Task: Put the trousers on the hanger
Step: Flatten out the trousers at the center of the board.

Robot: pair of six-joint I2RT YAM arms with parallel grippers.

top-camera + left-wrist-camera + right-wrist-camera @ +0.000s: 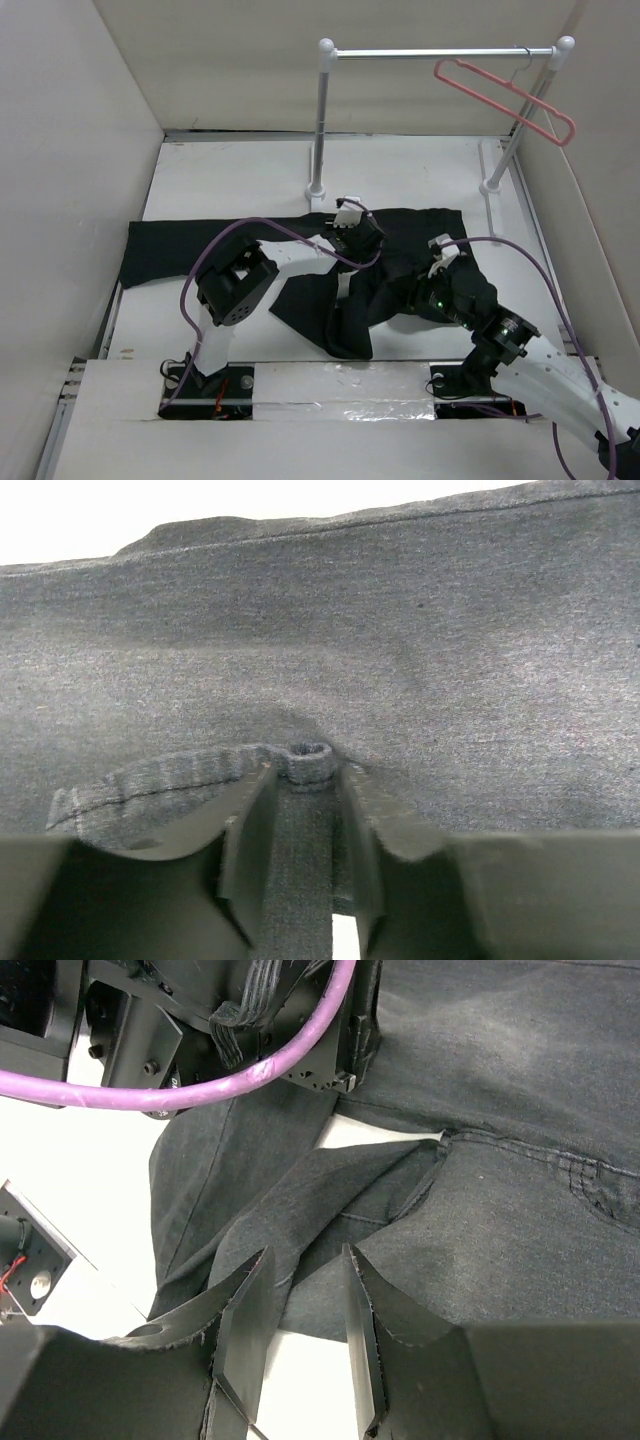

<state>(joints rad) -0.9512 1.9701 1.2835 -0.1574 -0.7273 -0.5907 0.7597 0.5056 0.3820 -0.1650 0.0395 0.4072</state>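
- Very little of the job is done, by my judgement: the trousers (pixel 170 255) lie on the desk (pixel 230 180), one leg stretched left, the rest bunched between the arms.
- The hanger (pixel 505 97) is bare, hooked at the right end of the rail (pixel 440 53), well apart from the cloth.
- The left gripper (pixel 305 780) has its fingers closing around a ridge of trouser cloth at the hem of a leg.
- The right gripper (pixel 305 1260) has its fingers apart over a loose fold, holding nothing.
- Left to do: gather, lift and thread the cloth through the hanger.
- Room is tight: walls on both sides, a rail post just beyond the left gripper, and the hanger close to the right wall.
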